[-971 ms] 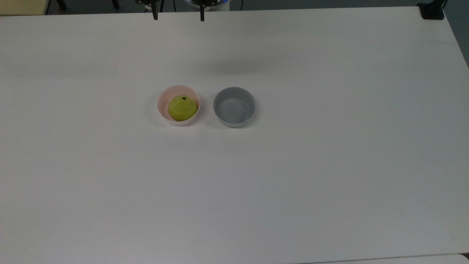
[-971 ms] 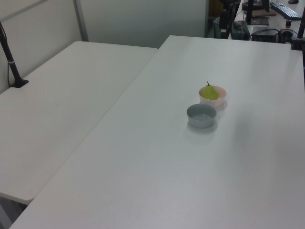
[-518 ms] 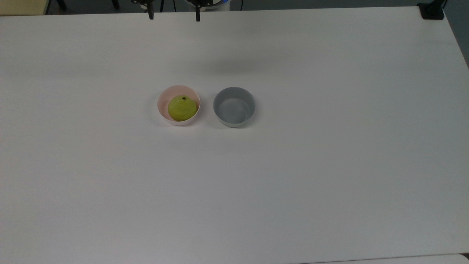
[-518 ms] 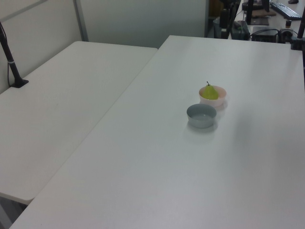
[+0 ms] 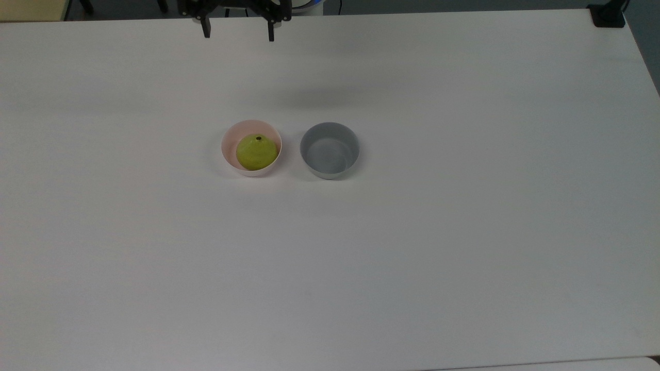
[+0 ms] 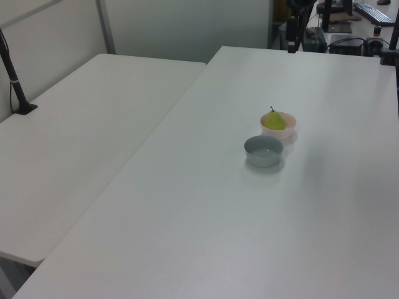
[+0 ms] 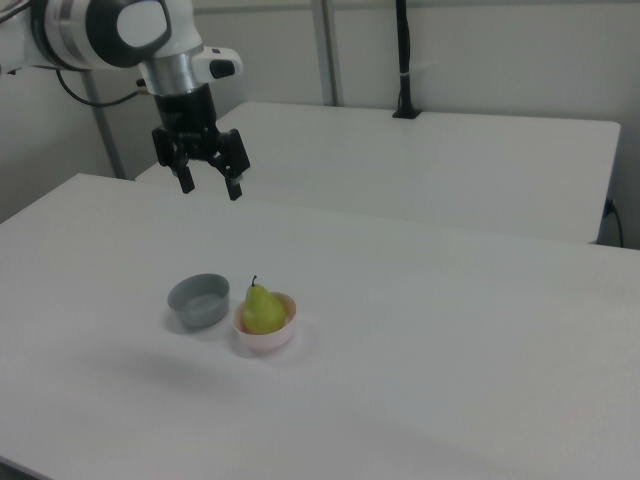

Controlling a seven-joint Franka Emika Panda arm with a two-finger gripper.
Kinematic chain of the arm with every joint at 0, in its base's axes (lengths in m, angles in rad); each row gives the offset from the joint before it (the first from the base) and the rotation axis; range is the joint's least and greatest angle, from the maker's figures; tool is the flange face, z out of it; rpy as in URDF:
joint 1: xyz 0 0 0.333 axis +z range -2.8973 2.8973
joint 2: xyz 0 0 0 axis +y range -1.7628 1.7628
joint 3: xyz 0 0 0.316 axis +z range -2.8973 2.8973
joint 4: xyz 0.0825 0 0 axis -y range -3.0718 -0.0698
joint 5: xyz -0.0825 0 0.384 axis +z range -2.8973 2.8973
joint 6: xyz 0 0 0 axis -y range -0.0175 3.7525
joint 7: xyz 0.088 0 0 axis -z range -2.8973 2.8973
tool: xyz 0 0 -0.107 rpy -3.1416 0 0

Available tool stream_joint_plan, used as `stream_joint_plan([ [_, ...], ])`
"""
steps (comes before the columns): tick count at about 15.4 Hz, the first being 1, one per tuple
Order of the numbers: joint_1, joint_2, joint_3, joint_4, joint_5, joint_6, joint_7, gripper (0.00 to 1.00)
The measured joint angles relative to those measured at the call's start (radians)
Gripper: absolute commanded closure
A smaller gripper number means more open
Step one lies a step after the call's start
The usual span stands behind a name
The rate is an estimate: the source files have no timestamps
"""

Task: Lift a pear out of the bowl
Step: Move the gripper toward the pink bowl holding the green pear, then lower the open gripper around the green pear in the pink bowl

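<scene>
Arm in from the right view's upper left, wrist pointing straight down. Gripper (image 7: 209, 187) hangs high above the table (image 7: 450, 330), fingers spread wide, nothing between them. In the top view the gripper (image 5: 237, 36) sits at the table's far edge, both dark fingertips (image 5: 207, 34) pointing down at the table.

Pear (image 7: 262, 309) stands upright in the pink bowl (image 7: 266, 336), stem up, well below the gripper and apart from it. Top view: pear (image 5: 256, 152) fills most of the bowl (image 5: 230, 140). Grey bowl (image 5: 329, 150) just beside, on the top view's right, looks empty.

Left view: pear (image 6: 276, 121) in bowl (image 6: 278, 131); the dark shape at the top edge is probably the gripper, too cropped to be sure.
</scene>
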Motion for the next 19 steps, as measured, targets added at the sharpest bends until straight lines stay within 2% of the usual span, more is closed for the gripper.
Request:
stream_joint_plan([
  [11, -0.021, 0.027, 0.0, -0.174, -0.025, 0.184, -0.023, 0.0],
  [19, -0.018, 0.125, 0.002, -0.2, -0.044, 0.263, -0.054, 0.0],
])
